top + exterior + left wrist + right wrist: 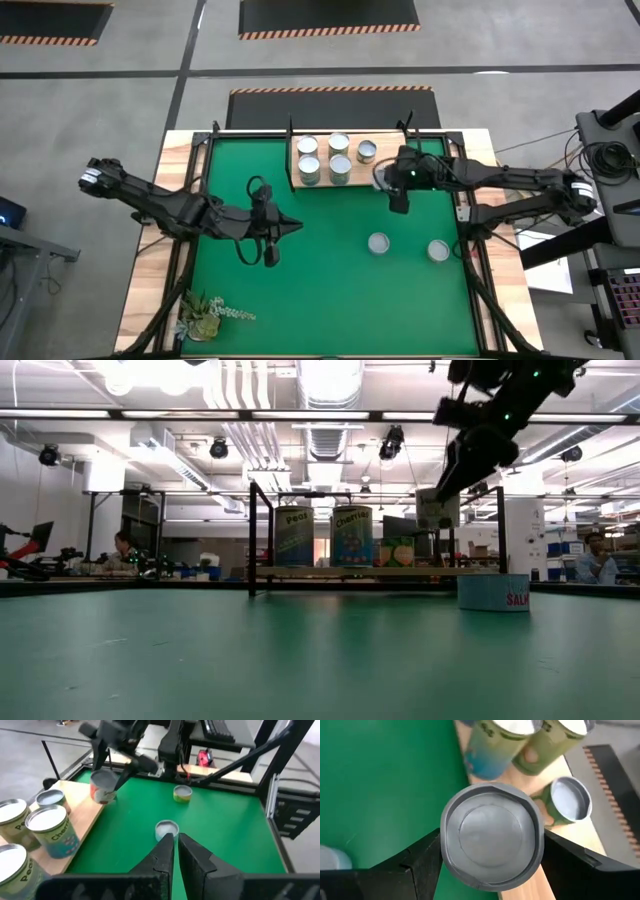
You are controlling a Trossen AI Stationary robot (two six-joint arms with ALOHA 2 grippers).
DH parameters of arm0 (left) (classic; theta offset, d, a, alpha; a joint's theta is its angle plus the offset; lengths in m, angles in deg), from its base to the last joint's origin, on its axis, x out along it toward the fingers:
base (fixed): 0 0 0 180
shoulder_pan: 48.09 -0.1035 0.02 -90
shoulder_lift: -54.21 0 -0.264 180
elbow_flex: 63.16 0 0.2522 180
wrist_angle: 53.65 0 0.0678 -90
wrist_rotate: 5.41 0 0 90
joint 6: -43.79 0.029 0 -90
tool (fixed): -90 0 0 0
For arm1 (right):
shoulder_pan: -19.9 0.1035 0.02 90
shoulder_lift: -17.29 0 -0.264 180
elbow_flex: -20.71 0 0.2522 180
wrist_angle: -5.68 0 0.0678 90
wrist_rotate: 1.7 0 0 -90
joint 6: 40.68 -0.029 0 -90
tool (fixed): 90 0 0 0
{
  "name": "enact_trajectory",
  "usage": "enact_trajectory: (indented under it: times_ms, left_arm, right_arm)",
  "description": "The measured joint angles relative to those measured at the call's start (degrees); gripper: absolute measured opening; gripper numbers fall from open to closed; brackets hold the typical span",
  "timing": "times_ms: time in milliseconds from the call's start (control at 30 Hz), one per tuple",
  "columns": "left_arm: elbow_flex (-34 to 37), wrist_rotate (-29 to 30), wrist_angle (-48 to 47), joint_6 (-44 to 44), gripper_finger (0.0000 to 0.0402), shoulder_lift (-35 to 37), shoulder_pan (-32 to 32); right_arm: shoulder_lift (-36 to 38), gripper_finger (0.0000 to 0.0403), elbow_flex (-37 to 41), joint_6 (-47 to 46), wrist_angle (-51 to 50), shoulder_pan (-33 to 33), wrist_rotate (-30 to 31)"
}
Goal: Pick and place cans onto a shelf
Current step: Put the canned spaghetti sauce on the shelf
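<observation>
The shelf (pixel 360 176), a light wood board with black posts, stands at the far middle of the green mat and carries several cans (pixel 310 170). My right gripper (pixel 388 182) hovers at the shelf's right end, shut on a grey-topped can (pixel 492 837). Two more cans (pixel 378 243) (pixel 438 250) stand on their bases on the mat, right of centre. My left gripper (pixel 272 238) is shut and holds nothing, above the mat's left half. My right gripper pinches the can's side wall (pixel 446 845) between its two fingers (pixel 420 862), one on each side just under the top rim. The fingers slant down from the table's right side. The can stays roughly upright, top up, lifted clear above the shelf's right end (pixel 437 510).
A small green plant sprig (pixel 205 315) lies at the near left corner. A black frame (pixel 470 250) runs along the mat's edges. In the low view a blue can (pixel 493 592) stands before the shelf. People sit at desks in the room behind.
</observation>
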Motion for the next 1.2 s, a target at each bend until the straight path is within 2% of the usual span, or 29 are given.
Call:
enact_trajectory:
  times_ms: [233, 433, 600, 800, 1067, 1200]
  left_arm:
    - [0.02, 0.96, 3.07, 0.28, 0.0008, -0.54, 0.0]
    - [0.06, 0.96, 2.98, 0.76, 0.0008, -1.97, 0.0]
    - [-0.14, 0.96, 3.12, 1.81, 0.0008, -2.27, 0.0]
    - [-0.14, 0.96, 3.11, 1.83, 0.0008, -2.25, 0.0]
    - [-0.14, 0.96, 3.09, 2.47, 0.0008, -2.25, 0.0]
    - [-0.14, 0.96, 3.1, 2.75, 0.0008, -2.25, 0.0]
  right_arm:
    - [-5.03, 0.0273, 1.57, -3.14, 8.54, -5.66, -2.25]
    - [-11.56, 0.0274, 1.59, -3.33, 15.11, -7.79, -5.54]
    - [-14.84, 0.0274, 1.33, -3.83, 15.62, -9.34, -5.34]
    - [-15.36, 0.0275, 0.92, -3.62, 15.71, -10.38, -5.32]
    - [-15.64, 0.0333, 0.92, -3.14, 15.75, -10.3, -5.33]
    - [-15.87, 0.0347, 0.92, -3.12, 15.77, -10.28, -5.37]
